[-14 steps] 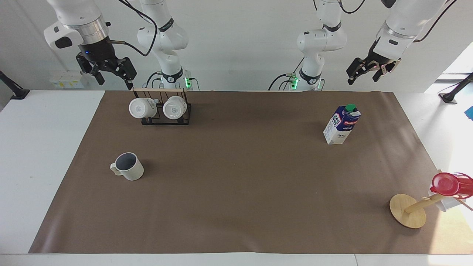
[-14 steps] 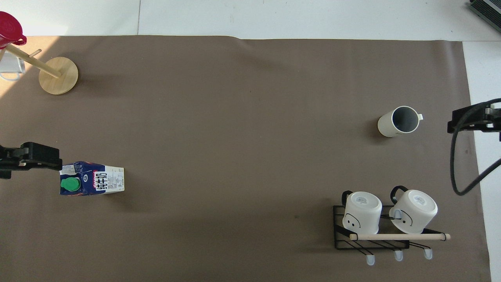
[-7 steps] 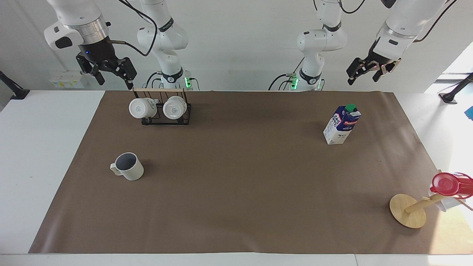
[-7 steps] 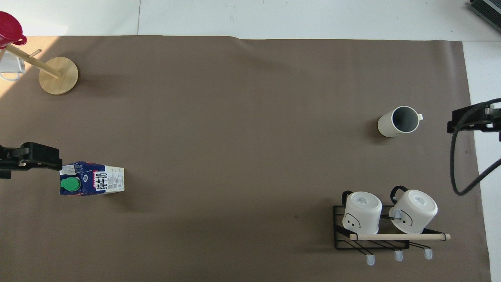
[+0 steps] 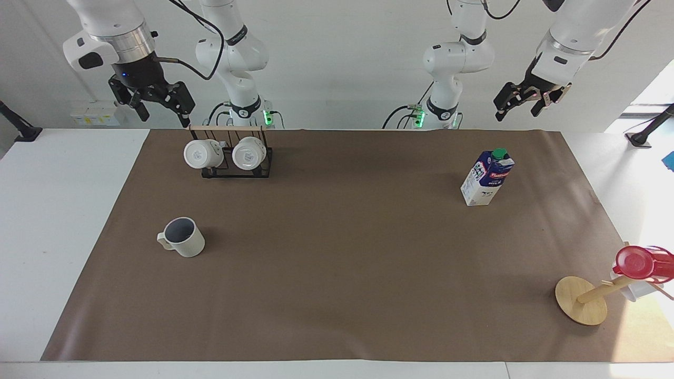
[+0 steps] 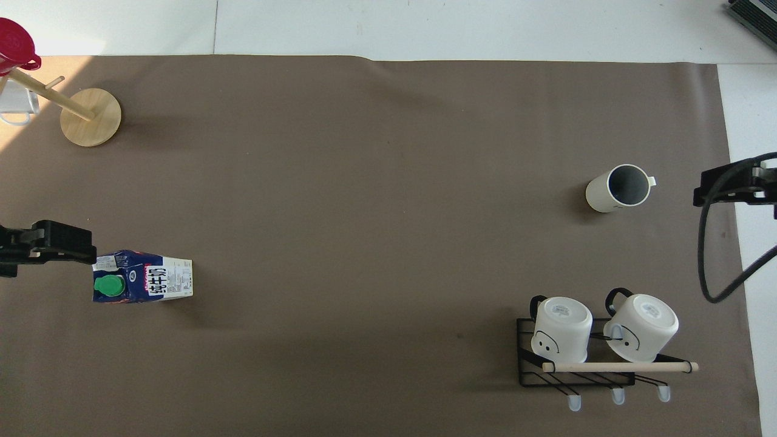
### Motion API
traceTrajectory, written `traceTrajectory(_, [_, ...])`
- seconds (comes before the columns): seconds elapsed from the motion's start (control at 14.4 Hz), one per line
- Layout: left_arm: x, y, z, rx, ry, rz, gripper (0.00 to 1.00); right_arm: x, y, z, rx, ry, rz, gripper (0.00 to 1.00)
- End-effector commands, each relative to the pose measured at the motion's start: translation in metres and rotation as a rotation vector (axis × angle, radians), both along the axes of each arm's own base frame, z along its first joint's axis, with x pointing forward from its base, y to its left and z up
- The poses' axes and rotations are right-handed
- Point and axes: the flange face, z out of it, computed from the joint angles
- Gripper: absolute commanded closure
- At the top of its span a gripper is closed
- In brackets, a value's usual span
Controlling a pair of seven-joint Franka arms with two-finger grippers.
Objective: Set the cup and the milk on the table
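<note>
The cup (image 5: 181,237) (image 6: 619,188), cream-white with a dark inside, stands upright on the table's brown paper (image 5: 337,273) (image 6: 364,182) toward the right arm's end. The milk (image 5: 487,176) (image 6: 142,284), a blue-and-white carton with a green cap, stands upright toward the left arm's end. High over the paper near the milk, my left gripper (image 5: 518,105) (image 6: 45,246) hangs open and empty. My right gripper (image 5: 160,108) (image 6: 728,185) hangs open and empty farther from the robots than the mug rack. Neither gripper touches anything.
A black wire rack (image 5: 231,168) (image 6: 528,370) with two white mugs on it stands near the right arm's base. A round wooden disc with a peg (image 5: 582,300) (image 6: 91,116) carries a red cup (image 5: 634,263) (image 6: 15,45) at the left arm's end, farther from the robots than the milk.
</note>
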Motion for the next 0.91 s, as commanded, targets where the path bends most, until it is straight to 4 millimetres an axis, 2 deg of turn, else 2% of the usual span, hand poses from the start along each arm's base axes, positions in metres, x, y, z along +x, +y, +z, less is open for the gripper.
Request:
traceTrajectory(0.0, [-0.0046,0.0015,-0.0001,0.002,-0.002,-0.009,0.00,0.0006,-0.0027,0.0035,0.021,-0.005,0.010,0.00])
traceTrajectory(0.84, [-0.0051,0.0014,0.0007,0.002,-0.003,-0.009,0.00,-0.0035,-0.0050,0.0075,0.021,-0.008,0.009,0.00])
